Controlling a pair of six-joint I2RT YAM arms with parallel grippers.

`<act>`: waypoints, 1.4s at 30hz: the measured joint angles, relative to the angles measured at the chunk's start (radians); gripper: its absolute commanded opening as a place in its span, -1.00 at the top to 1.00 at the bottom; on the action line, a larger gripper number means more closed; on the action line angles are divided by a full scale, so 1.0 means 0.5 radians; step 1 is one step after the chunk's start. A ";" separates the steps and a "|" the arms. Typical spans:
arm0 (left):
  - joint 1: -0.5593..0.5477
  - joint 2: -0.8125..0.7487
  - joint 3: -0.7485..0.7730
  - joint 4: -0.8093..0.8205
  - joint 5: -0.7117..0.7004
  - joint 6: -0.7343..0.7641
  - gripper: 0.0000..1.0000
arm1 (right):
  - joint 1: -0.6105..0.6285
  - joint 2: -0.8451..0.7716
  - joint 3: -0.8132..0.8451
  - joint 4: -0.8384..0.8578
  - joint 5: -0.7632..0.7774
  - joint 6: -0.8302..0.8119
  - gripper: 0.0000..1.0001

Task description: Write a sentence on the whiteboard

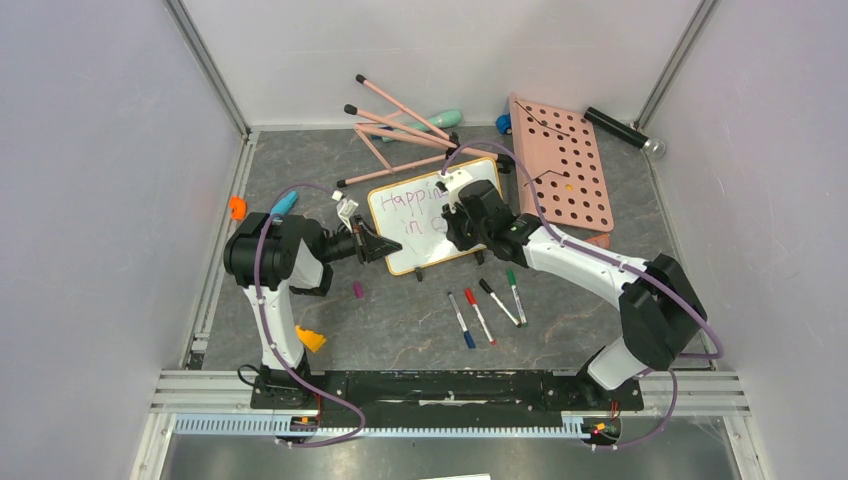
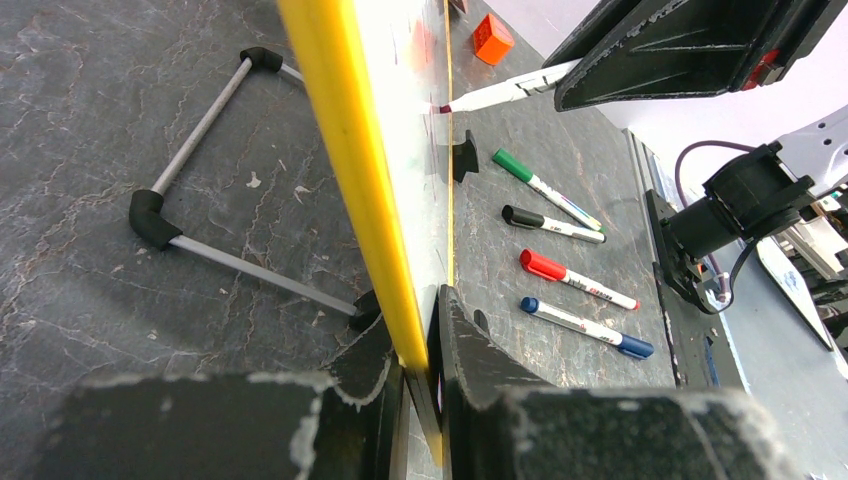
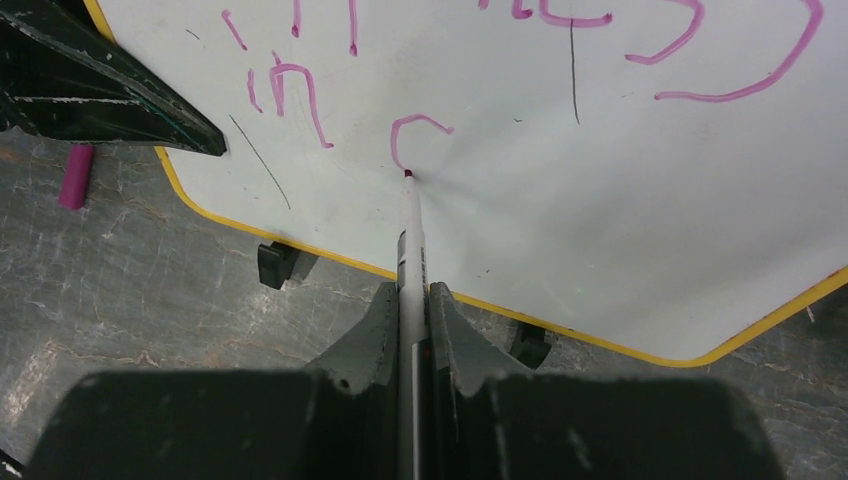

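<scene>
The whiteboard (image 1: 425, 215) stands tilted mid-table on black feet, its yellow rim (image 2: 350, 150) seen edge-on in the left wrist view. My left gripper (image 1: 375, 246) is shut on its left edge (image 2: 425, 360). My right gripper (image 1: 455, 222) is shut on a white marker (image 3: 410, 250) whose tip touches the board face (image 3: 620, 200). The sentence (image 1: 415, 198) reads "Happi..." on the top line, partly hidden by the right arm; the second line shows "in" (image 3: 290, 90) and a fresh curved stroke (image 3: 415, 135) at the marker tip.
Blue (image 1: 462, 322), red (image 1: 479, 315), black (image 1: 498, 301) and green (image 1: 515, 296) markers lie in front of the board. A pink cap (image 1: 358, 290) lies left of them. A pink pegboard (image 1: 560, 160) and pink rods (image 1: 400, 125) sit behind. Orange pieces (image 1: 310, 339) lie at left.
</scene>
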 measured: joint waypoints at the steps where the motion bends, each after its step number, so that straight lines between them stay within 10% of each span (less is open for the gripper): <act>1: 0.000 0.000 0.000 0.000 0.000 0.001 0.72 | 0.000 -0.001 0.000 -0.002 0.005 0.000 1.00; 42: 0.000 0.000 0.000 0.001 0.002 0.001 0.73 | -0.003 -0.011 -0.070 0.077 -0.175 0.018 1.00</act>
